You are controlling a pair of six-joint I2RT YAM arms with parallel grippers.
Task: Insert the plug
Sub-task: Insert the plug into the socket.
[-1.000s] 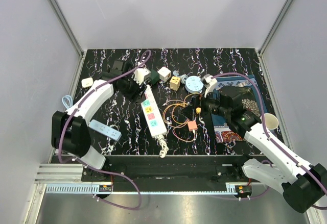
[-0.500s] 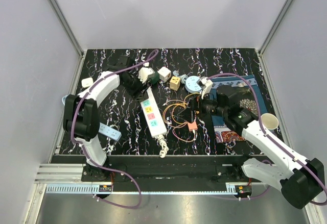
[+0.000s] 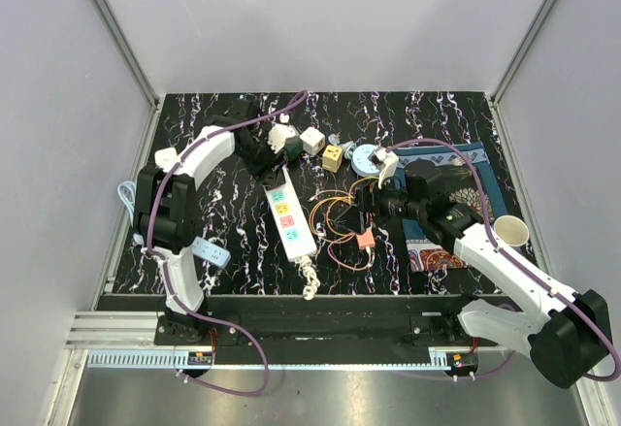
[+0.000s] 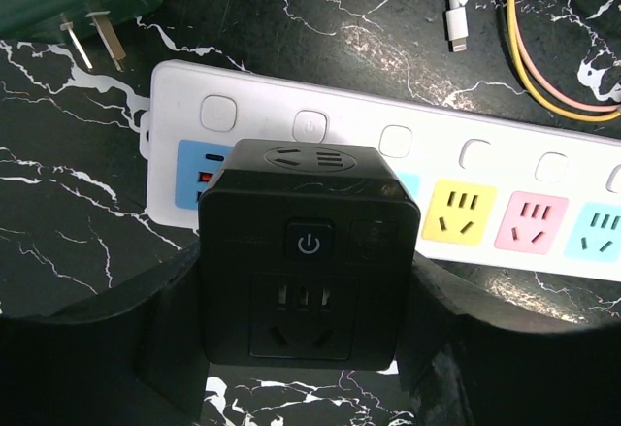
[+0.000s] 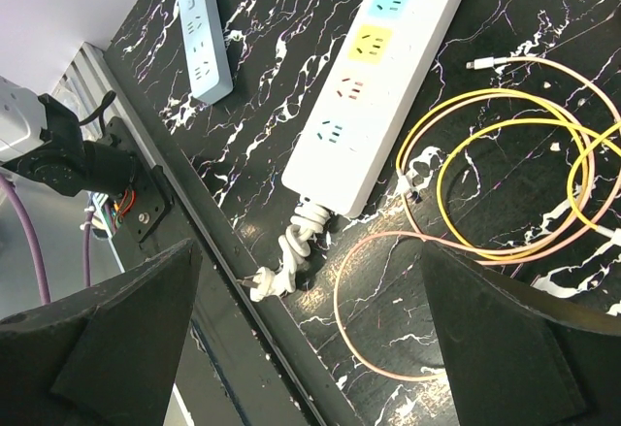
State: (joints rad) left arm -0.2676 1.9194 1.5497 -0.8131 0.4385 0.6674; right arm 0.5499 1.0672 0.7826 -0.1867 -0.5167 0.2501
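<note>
While left pincer (image 4: 309, 321) grips black adapter (image 4: 309, 251) over white strip (image 4: 505, 169), prongs hidden: misalignment may shove strip. Right pincer (image 5: 315, 339) wide, empty.

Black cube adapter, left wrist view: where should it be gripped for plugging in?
Probably grip the black cube adapter by its flat side walls, fingers closing from either side, as the left gripper does: those faces are parallel, and its socket face stays clear.

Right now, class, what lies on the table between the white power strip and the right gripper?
Loops of yellow and pink cable lie between the power strip and the open right gripper. The right wrist view shows this best.
</note>
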